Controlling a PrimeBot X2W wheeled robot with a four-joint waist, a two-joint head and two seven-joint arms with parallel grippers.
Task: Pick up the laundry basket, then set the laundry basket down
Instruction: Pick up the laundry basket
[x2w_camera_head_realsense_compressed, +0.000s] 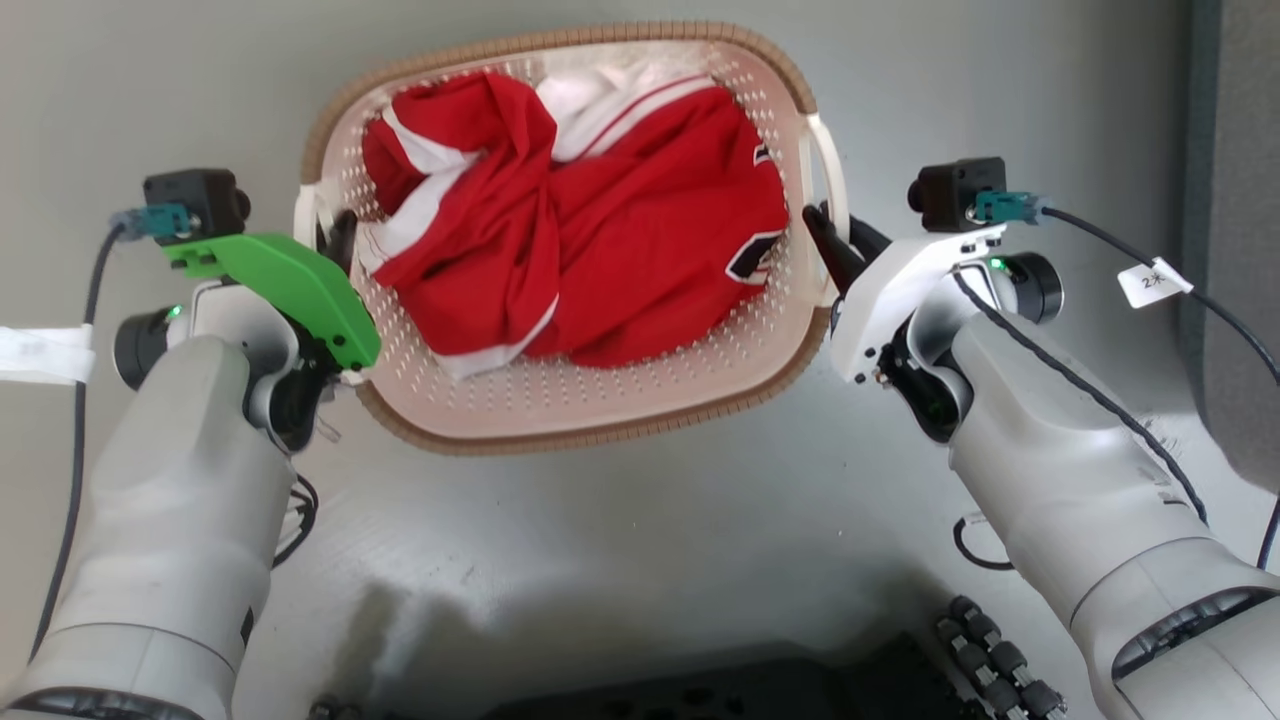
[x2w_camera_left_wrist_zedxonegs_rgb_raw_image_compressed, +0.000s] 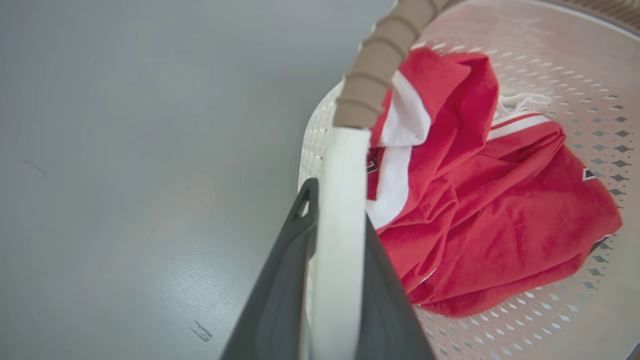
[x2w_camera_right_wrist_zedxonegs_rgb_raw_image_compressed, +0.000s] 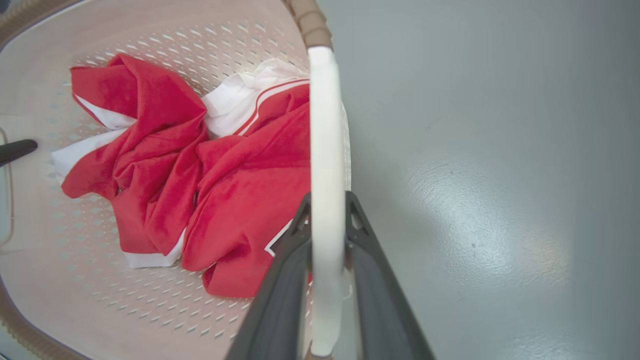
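Got the laundry basket (x2w_camera_head_realsense_compressed: 600, 440) at 12 o'clock in head view, left gripper (x2w_camera_head_realsense_compressed: 340, 235) at its 9 and right gripper (x2w_camera_head_realsense_compressed: 835, 240) at its 3, each pinched tight on a white handle (x2w_camera_left_wrist_zedxonegs_rgb_raw_image_compressed: 340, 225). I reckon this is the pick-up. Next I need both arms rising evenly or it tips.

The floor (x2w_camera_head_realsense_compressed: 640, 540) is smooth, pale grey and faintly glossy, and it reaches most edges of the head view. At 3 o'clock in that view a darker grey panel (x2w_camera_head_realsense_compressed: 1240, 250) borders it. Soft light leaves a whitish sheen (x2w_camera_right_wrist_zedxonegs_rgb_raw_image_compressed: 480, 225) at 3 o'clock in the right wrist view. 1 dark scuff (x2w_camera_left_wrist_zedxonegs_rgb_raw_image_compressed: 201, 331) sits at 7 o'clock in the left wrist view. A blurred shadow (x2w_camera_head_realsense_compressed: 560, 625) darkens the head view at 6 o'clock.
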